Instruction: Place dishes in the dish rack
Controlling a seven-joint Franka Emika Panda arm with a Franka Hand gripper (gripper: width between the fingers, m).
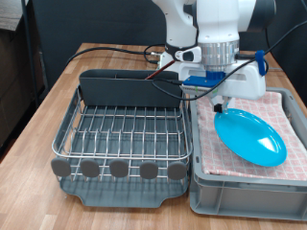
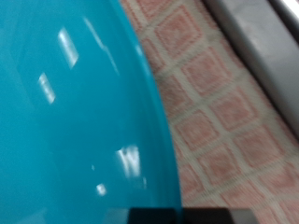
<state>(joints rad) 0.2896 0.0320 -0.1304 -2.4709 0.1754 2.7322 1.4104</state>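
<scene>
your gripper hangs over the far left part of the grey crate, right at the far edge of the light-blue plate. the fingers are pinched on the rim. the plate hangs tilted from your gripper above the pink checked towel inside the crate, on the exterior view's right. the wrist view is filled with the plate over the towel. the dish rack sits just left of the crate, its wire grid bare, grey caddy along its far side.
</scene>
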